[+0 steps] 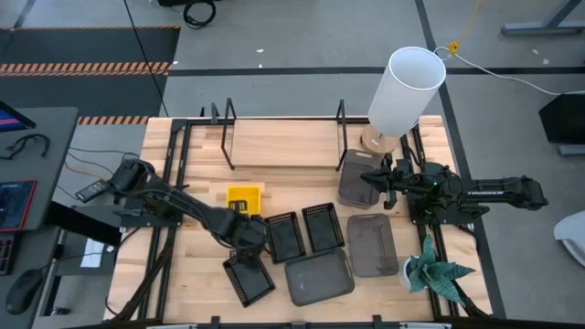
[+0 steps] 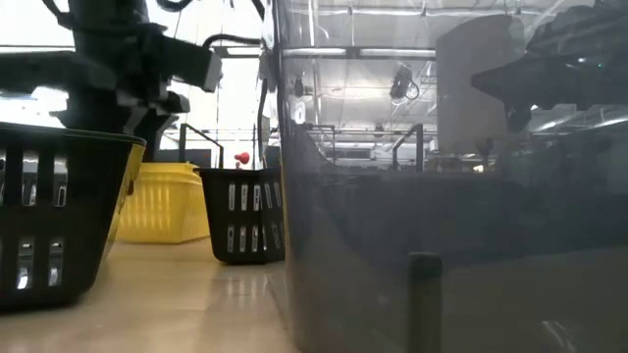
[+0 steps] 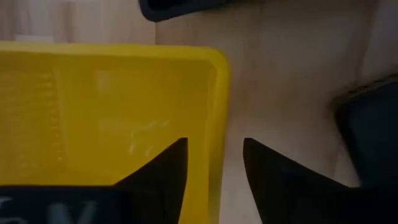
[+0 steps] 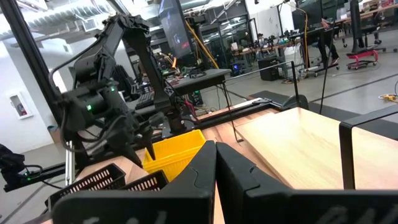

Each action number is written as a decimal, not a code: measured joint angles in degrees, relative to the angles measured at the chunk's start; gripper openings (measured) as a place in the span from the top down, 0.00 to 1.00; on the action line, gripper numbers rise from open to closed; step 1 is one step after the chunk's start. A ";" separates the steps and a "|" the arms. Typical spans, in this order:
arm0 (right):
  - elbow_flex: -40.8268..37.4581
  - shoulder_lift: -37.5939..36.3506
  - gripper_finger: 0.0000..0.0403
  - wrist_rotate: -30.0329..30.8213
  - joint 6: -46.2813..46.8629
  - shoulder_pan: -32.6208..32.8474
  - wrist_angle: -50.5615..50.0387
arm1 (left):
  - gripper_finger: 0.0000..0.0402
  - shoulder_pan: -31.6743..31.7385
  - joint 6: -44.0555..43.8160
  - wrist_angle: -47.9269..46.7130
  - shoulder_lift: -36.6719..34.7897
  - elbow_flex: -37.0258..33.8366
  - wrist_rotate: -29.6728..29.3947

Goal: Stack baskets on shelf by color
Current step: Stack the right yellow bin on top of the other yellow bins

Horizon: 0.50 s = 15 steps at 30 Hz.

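Left tool (image 3: 214,162) fingers apart, straddling the rim of the yellow basket (image 1: 244,198), which sits on the tabletop (image 1: 183,265) just in front of the shelf (image 1: 283,144). Right tool (image 1: 373,178) shut and empty beside a dark grey basket (image 1: 355,178) at the shelf's right end.

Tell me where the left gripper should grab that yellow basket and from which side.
Take the yellow basket by its thin upright side wall, coming down from above. The left gripper already has its fingers open astride that rim, one inside and one outside, so closing there should pinch it. The wall looks narrow enough to fit.
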 joint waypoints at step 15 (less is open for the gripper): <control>0.00 0.02 0.97 0.00 0.00 0.00 -0.02 | 0.71 0.10 3.18 3.22 1.41 -0.04 0.23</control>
